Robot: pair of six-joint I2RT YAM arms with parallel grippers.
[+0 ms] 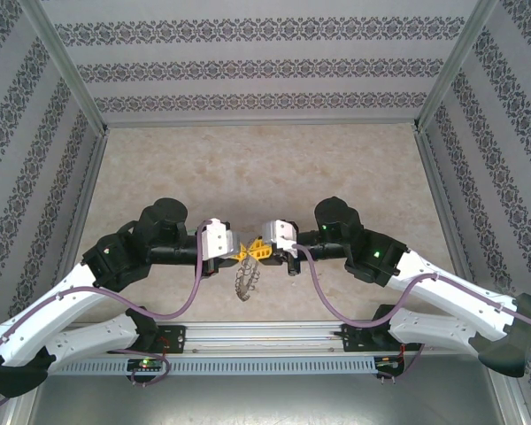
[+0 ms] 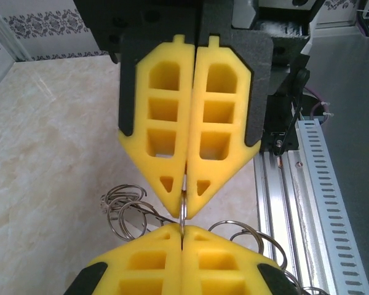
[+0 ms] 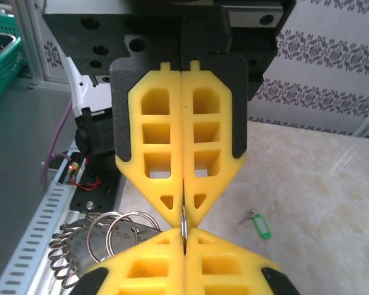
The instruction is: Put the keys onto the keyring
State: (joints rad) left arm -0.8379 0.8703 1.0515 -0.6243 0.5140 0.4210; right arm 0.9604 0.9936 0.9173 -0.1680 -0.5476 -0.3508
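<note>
My left gripper point(image 1: 241, 253) and right gripper point(image 1: 259, 251) meet tip to tip above the near middle of the table. Both are shut on the same thin metal loop point(image 2: 182, 212) of the keyring point(image 1: 245, 282), which hangs below them as a bunch of wire rings. In the left wrist view my own left gripper point(image 2: 182, 228) is at the bottom, with ring loops point(image 2: 126, 212) spreading to either side. The right wrist view has my right gripper point(image 3: 184, 232) pinching the loop point(image 3: 183, 222), more rings point(image 3: 111, 236) at its left. A key with a green tag point(image 3: 259, 224) lies flat on the table beyond.
An aluminium rail point(image 1: 265, 335) with a slotted cable duct point(image 2: 323, 184) runs along the near edge just behind the hanging rings. Patterned walls point(image 1: 265, 62) enclose the beige table point(image 1: 265, 168). A green basket point(image 3: 0, 55) sits off the table. Purple cables point(image 1: 195, 283) loop under both wrists.
</note>
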